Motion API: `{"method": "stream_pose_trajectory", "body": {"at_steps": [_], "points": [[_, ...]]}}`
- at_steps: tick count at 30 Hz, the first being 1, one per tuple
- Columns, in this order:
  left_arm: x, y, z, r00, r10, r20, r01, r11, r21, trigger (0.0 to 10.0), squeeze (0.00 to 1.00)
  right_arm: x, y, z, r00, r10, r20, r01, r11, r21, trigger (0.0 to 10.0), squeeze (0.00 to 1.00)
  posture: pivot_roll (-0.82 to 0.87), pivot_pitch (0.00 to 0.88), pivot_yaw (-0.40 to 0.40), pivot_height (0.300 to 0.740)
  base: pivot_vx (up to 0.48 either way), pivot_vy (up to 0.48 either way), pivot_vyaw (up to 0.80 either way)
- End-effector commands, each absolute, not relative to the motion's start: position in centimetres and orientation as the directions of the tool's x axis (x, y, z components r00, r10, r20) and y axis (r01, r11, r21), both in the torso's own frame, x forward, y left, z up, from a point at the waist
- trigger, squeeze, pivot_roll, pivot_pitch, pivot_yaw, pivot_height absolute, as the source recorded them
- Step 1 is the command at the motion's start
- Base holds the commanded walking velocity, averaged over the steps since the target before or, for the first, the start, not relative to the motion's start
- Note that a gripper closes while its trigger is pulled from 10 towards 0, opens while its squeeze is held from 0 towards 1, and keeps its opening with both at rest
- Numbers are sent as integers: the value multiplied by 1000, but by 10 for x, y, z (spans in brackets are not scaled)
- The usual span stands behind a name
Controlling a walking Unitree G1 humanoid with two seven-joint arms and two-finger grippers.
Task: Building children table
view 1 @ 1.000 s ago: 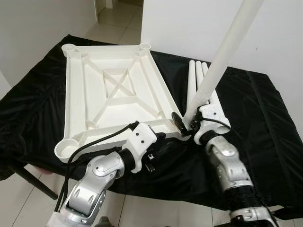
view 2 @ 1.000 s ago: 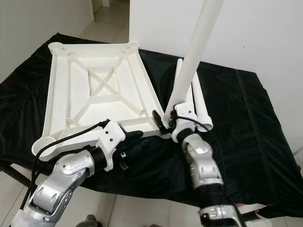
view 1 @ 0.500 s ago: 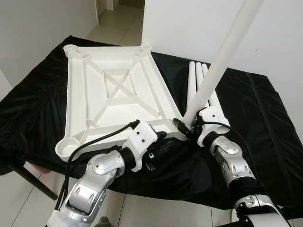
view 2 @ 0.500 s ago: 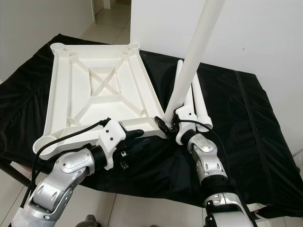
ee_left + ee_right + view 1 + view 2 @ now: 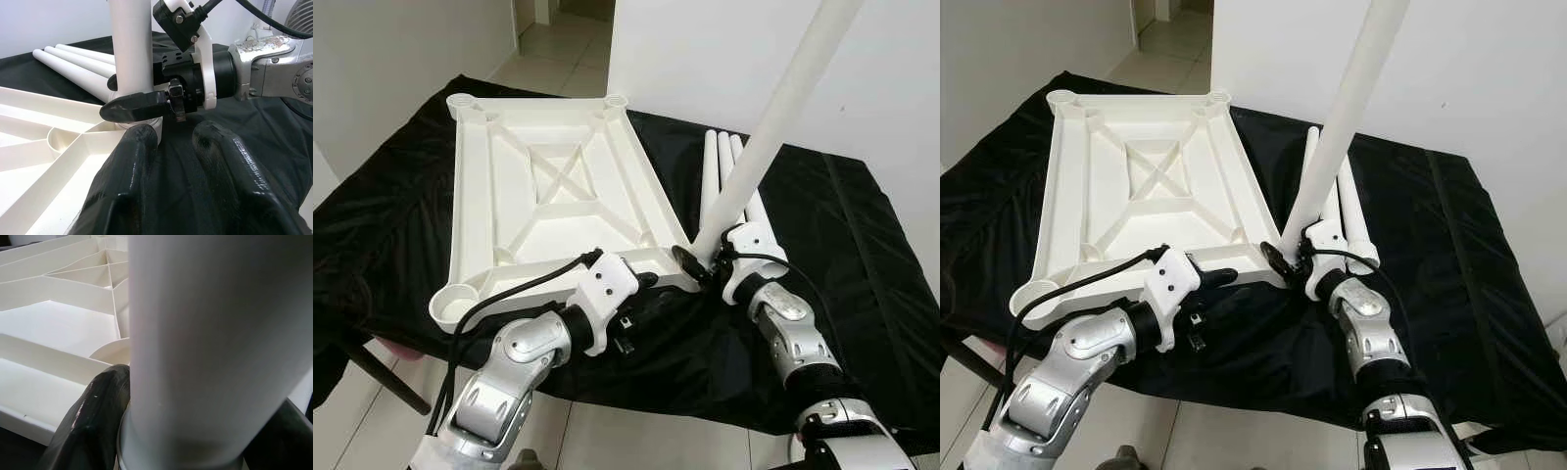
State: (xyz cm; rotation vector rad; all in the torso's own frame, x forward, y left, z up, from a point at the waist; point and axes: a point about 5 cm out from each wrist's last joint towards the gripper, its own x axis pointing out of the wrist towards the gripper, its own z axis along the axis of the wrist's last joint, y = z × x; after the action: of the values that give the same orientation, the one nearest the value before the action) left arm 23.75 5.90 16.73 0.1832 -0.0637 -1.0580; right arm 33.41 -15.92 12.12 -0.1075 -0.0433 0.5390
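The right claw [image 5: 703,257] grips the white leg [image 5: 773,127] near its base, holding it tilted over the near right corner socket of the upturned table frame [image 5: 548,196], probably to seat it. The left claw [image 5: 641,284], fingers slightly apart, hovers beside that corner above the black-covered tabletop [image 5: 862,245]. Three spare legs [image 5: 720,166] lie nearby.

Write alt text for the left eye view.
The right gripper holds a white table leg upright at the near corner of an upside-down white tabletop on black cloth. The left gripper hovers beside it; three spare legs lie behind.
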Motion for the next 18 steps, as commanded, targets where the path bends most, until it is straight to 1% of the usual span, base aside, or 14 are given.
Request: {"method": "stream_pose_trajectory", "body": {"at_steps": [1,3,4,5,6,8,9,10,11,12,14,15,16,18], "points": [[239,59,163,536,-843,-44,836,523,167,10000,0,331,-159,112,895,445,-27,-445,890,-95,10000,0,166,22,-109,740,0,0,0],[238,58,163,533,-845,-42,838,521,164,10000,0,329,-156,111,927,374,-25,-374,923,-85,10000,0,164,23,-110,740,0,0,0],[238,58,163,533,-845,-42,838,521,164,10000,0,329,-156,111,927,374,-25,-374,923,-85,10000,0,164,23,-110,740,0,0,0],[238,58,163,532,-846,-43,839,519,165,10000,0,328,-154,111,950,310,-41,-312,948,-59,10000,0,163,21,-110,740,0,0,0],[238,58,162,531,-846,-43,839,518,165,10000,0,328,-153,110,959,280,-47,-282,958,-48,10000,0,160,22,-111,740,0,0,0],[238,58,162,530,-847,-43,840,518,165,10000,0,327,-152,110,964,260,-50,-262,964,-42,10000,0,160,22,-111,740,0,0,0],[237,57,162,527,-849,-44,842,515,163,10000,0,325,-150,111,978,205,-49,-207,978,-38,10000,0,158,21,-110,740,0,0,0],[237,57,162,527,-849,-44,842,515,163,10000,0,325,-150,111,978,205,-49,-207,978,-38,10000,0,158,21,-110,740,0,0,0],[237,56,162,521,-852,-44,846,509,162,10000,0,321,-148,112,992,107,-61,-109,993,-36,10000,0,154,19,-110,740,0,0,0],[237,56,162,521,-852,-44,846,509,162,10000,0,321,-148,112,992,107,-61,-109,993,-36,10000,0,154,19,-110,740,0,0,0],[237,55,162,515,-856,-43,849,503,160,10000,0,315,-147,113,998,6,-62,-9,999,-34,10000,0,154,16,-111,740,0,0,0],[237,55,162,515,-856,-43,849,503,160,10000,0,315,-147,113,998,6,-62,-9,999,-34,10000,0,154,16,-111,740,0,0,0],[237,55,162,513,-857,-44,850,501,160,10000,0,312,-148,114,998,-37,-49,34,998,-55,10000,0,154,15,-112,740,0,0,0],[236,55,162,511,-858,-44,852,499,160,10000,0,305,-144,114,995,-79,-63,77,996,-39,10000,0,154,13,-113,740,0,0,0]]}}
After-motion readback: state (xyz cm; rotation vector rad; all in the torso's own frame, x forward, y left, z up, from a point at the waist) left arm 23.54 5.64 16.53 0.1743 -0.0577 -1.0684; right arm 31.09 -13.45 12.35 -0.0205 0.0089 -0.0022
